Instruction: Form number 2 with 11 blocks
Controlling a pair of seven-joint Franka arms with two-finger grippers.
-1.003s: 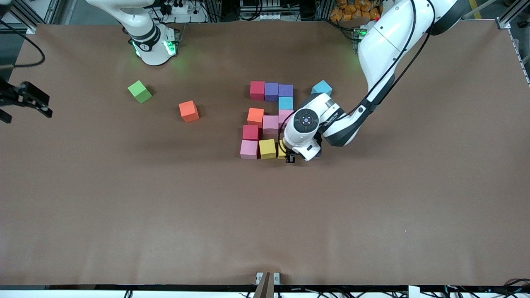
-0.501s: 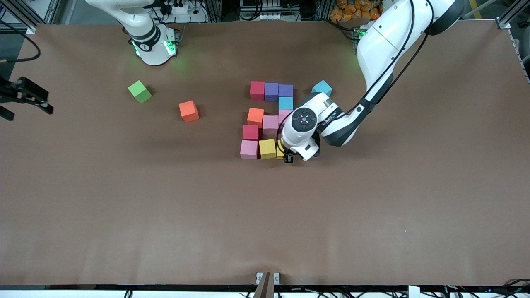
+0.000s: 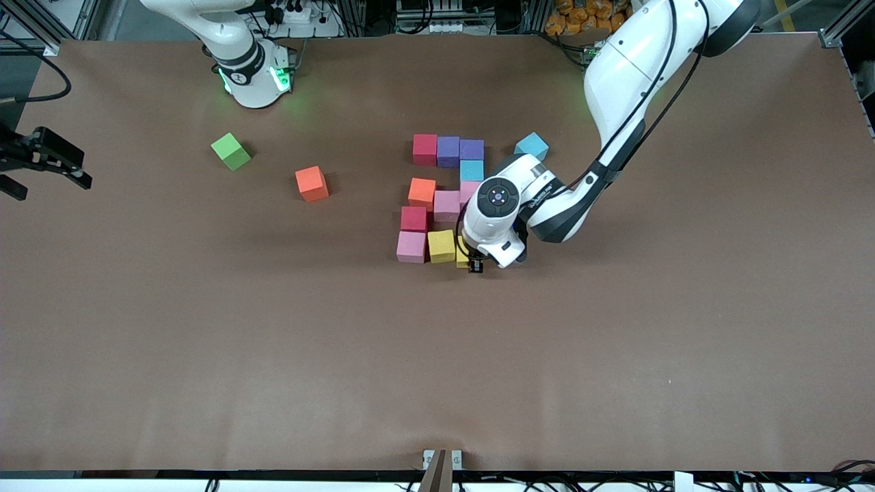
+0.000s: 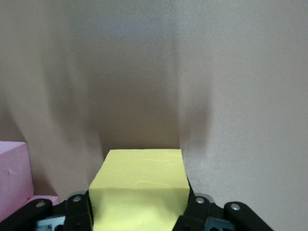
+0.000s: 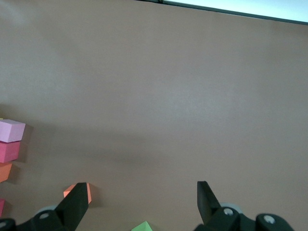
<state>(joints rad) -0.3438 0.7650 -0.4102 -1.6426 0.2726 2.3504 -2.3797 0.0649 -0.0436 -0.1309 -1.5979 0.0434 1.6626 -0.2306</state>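
Observation:
The blocks form a figure mid-table: red (image 3: 424,149), two purple (image 3: 448,151) (image 3: 472,149), light blue (image 3: 472,170), pink (image 3: 446,205), a second pink (image 3: 469,190) partly hidden by the left arm, orange (image 3: 422,192), red (image 3: 413,219), pink (image 3: 411,247), yellow (image 3: 441,245). My left gripper (image 3: 476,264) is shut on a second yellow block (image 3: 463,254), low beside the first yellow one. In the left wrist view the block (image 4: 139,178) fills the left gripper (image 4: 138,210). My right gripper (image 3: 42,161) waits open and empty at the right arm's end; it also shows in the right wrist view (image 5: 142,199).
A loose light blue cube (image 3: 531,145) lies beside the figure toward the left arm's end. A loose orange cube (image 3: 312,183) and a green cube (image 3: 230,151) lie toward the right arm's end. Both also show in the right wrist view, the orange (image 5: 89,192) and the green (image 5: 142,226).
My left gripper has shifted slightly with the yellow block toward the other yellow block. My right gripper has drifted a little.

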